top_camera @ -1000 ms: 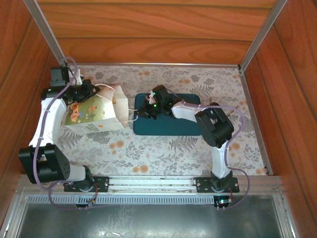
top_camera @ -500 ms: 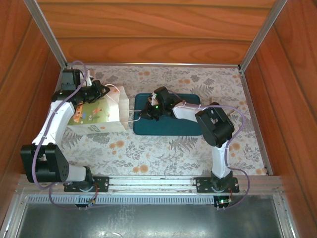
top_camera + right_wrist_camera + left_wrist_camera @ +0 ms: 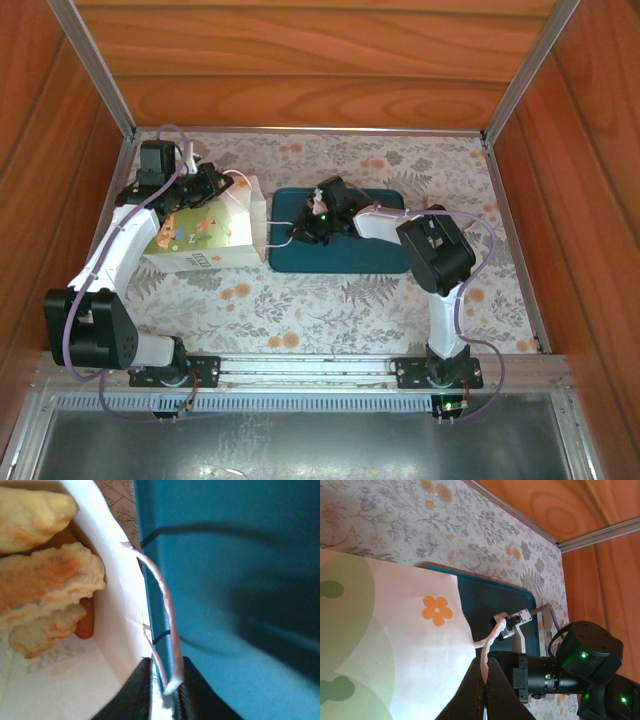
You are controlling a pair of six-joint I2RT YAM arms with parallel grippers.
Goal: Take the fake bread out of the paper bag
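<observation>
The paper bag (image 3: 205, 235) lies on its side, its mouth facing right at the edge of the teal tray (image 3: 345, 252). My left gripper (image 3: 212, 184) is above the bag's far edge. In the left wrist view it (image 3: 487, 675) is shut on a white cord handle (image 3: 492, 640). My right gripper (image 3: 297, 236) is at the bag's mouth. In the right wrist view it (image 3: 167, 697) has its jaws slightly apart, the other cord handle (image 3: 167, 620) lying loose between them. The fake bread (image 3: 47, 580) lies inside the bag, with several golden pastries showing.
The bag and tray rest on a flower-patterned cloth (image 3: 330, 300). Wooden walls (image 3: 300, 70) close in the back and both sides. A metal rail (image 3: 300, 368) carrying the arm bases runs along the near edge.
The left arm has drawn the bag to the right, up against the tray. The right gripper's jaws have parted a little around the cord handle.
</observation>
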